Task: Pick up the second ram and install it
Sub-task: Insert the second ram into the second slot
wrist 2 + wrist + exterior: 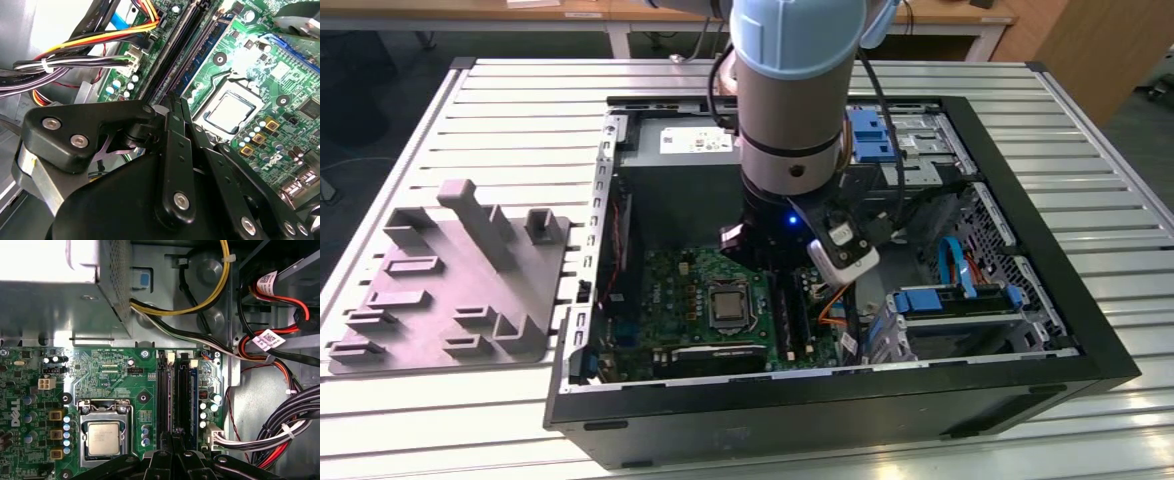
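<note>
The pale blue robot arm [787, 100] reached down into the open black computer case [827, 405] that lay on its side on the slatted metal desk [520, 110], so the board inside faced up for work from above. The black gripper [178, 100] hung over the row of memory slots, just beside the silver processor socket [104, 437] on the large green motherboard [100, 375]. Its fingers [174, 145] were drawn together with only a thin line between the tips. Nothing could be made out pinched there, so the posture read more as a pressing or hovering one than a carrying one.

The second ram [194, 400], a long, narrow blue-green stick, stood on edge in a black slot, running away from the fingertips along the slot's length. It seemed to be in its place already, though whether the end clips had latched was too small to tell. In the second wrist view the same stick [200, 60] lay in line with the closed tips.

The bundled black, red and yellow cables [280, 435] hung well to the side of the slots. The grey plastic slotted block [454, 290] sat outside the case, toward the exterior view's left.
</note>
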`<state>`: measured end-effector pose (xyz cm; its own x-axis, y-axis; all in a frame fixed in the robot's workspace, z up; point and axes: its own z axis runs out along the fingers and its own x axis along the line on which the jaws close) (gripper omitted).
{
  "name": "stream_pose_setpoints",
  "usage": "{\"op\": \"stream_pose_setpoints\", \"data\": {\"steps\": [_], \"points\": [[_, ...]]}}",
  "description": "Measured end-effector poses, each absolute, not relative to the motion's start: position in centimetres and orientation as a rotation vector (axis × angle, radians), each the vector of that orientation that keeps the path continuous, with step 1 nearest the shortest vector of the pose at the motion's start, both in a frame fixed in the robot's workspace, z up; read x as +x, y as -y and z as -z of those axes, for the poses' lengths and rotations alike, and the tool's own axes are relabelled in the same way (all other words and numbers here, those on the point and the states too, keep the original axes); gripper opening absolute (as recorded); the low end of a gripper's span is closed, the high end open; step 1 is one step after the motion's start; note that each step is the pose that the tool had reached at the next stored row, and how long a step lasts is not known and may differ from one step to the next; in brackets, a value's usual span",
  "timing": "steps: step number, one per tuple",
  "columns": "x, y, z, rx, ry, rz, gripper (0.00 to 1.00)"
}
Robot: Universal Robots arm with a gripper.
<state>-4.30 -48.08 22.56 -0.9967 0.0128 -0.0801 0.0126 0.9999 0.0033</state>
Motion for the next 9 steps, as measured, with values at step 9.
{"op": "stream_pose_setpoints", "data": {"steps": [9], "points": [[-4.26, 48.06, -22.47, 0.021, -3.061, -0.005, 0.11]]}}
